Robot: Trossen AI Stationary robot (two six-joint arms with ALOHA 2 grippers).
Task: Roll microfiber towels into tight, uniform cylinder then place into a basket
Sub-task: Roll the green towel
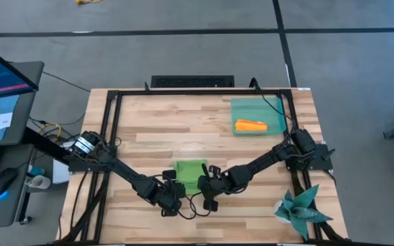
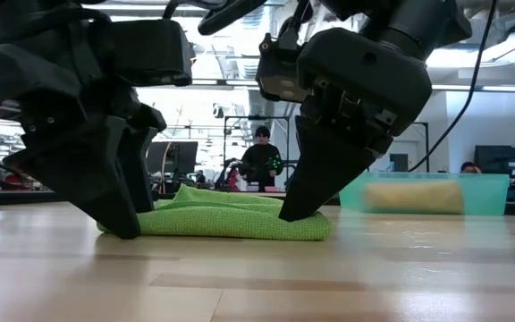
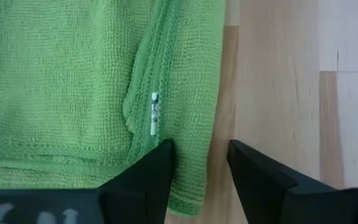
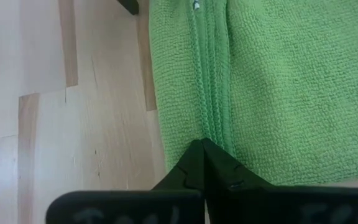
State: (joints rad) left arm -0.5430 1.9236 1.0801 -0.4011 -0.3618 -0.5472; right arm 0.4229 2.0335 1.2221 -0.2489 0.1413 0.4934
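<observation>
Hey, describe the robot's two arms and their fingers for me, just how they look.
Both arms are dark, nearly black, built of slim jointed segments with thin black cables looping alongside them. The left arm carries a small white label near its base. The left gripper has two flat, wedge-shaped black fingers. The right gripper has matching black fingers tapering to a point, with faint pale markings on its body.

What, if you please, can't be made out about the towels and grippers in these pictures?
- High view: arms hide the green towel's near edge.
- Right wrist view: right gripper shut at the towel's edge; whether it pinches cloth is unclear.
- Low view: orange towel in the basket is blurred.
</observation>
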